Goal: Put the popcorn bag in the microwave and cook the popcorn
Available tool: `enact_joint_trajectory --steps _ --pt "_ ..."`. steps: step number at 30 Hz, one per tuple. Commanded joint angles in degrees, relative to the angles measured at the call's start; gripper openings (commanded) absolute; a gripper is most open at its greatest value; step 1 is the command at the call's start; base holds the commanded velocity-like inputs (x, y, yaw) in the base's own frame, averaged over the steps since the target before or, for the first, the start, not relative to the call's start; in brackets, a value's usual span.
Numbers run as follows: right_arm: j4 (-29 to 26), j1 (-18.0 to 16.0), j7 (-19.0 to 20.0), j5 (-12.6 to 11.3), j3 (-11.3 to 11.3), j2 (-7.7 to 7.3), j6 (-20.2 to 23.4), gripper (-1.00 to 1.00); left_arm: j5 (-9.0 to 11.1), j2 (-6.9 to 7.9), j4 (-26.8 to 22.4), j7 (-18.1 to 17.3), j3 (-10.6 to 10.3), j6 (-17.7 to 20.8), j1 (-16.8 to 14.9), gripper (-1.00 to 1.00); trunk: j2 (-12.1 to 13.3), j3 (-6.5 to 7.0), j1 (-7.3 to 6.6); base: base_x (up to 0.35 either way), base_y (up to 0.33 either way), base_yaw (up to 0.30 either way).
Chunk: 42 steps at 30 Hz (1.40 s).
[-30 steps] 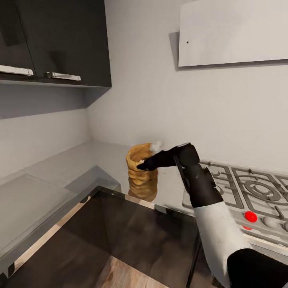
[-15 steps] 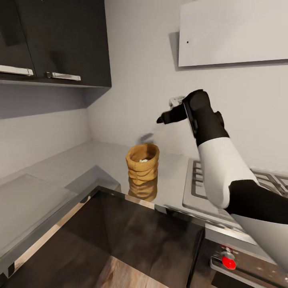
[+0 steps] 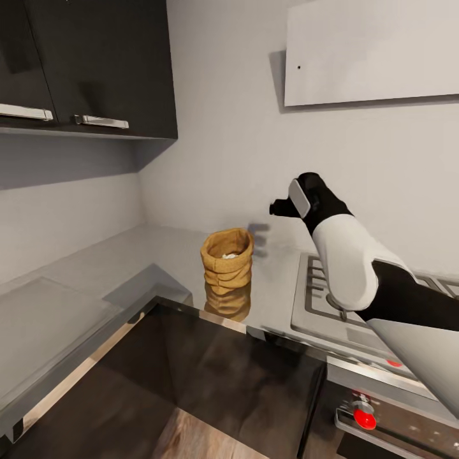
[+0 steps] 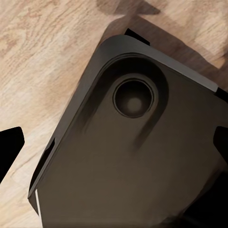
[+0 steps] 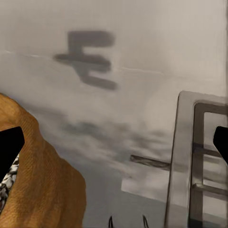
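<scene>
- The worktop (image 3: pixel 127 268) runs along the grey wall to the gas hob (image 3: pixel 331 299); the popcorn bag (image 3: pixel 227 260) stands upright on it, just beside the hob's near-left corner, with white pieces showing inside its rolled rim.
- The right arm hangs above the hob's left edge, and the right gripper (image 3: pixel 280 208) points at the wall, up and to the right of the bag and apart from it. In the right wrist view its two fingertips sit far apart at the picture's edges, so the jaws are spread and hold nothing.
- The left gripper (image 4: pixel 114 142) looks down over a dark moulded part of the robot and wood floor; its tips also stand wide, with nothing between them.
- Risk, as I judge it: the bag is soft and open-topped, so a sideways approach from this height could knock it over and spill the kernels, or a pinch on the rim could crush it shut.
- Compared with half a second ago the arm has dropped and drawn nearer the hob; a second ago the gripper was at the bag's rim. The bag has not shifted.
</scene>
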Motion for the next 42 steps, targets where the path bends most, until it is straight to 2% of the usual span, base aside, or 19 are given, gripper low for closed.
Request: enact_joint_trajectory --steps 1,11,27,42 --pt "0.3 0.0 -0.2 0.4 -0.5 0.08 0.2 1.00 0.1 0.02 -0.1 0.1 0.0 0.0 0.0 1.00 0.0 -0.06 0.00 0.000 0.000 0.000" --pt "2.7 -0.1 -0.7 0.1 -0.4 0.08 0.8 1.00 0.1 -0.02 -0.1 0.1 0.0 0.0 0.0 1.00 0.0 -0.06 0.00 0.000 0.000 0.027" --pt "3.7 -0.1 -0.9 0.2 -0.6 0.08 0.2 1.00 0.1 0.03 -0.1 0.1 0.0 0.0 0.0 1.00 0.0 -0.06 0.00 0.000 0.000 0.279" --pt "3.8 0.9 -1.1 0.1 -0.7 0.08 -0.9 1.00 0.0 -0.01 -0.1 0.1 0.0 0.0 0.0 1.00 0.0 -0.06 0.00 0.000 0.000 0.015"
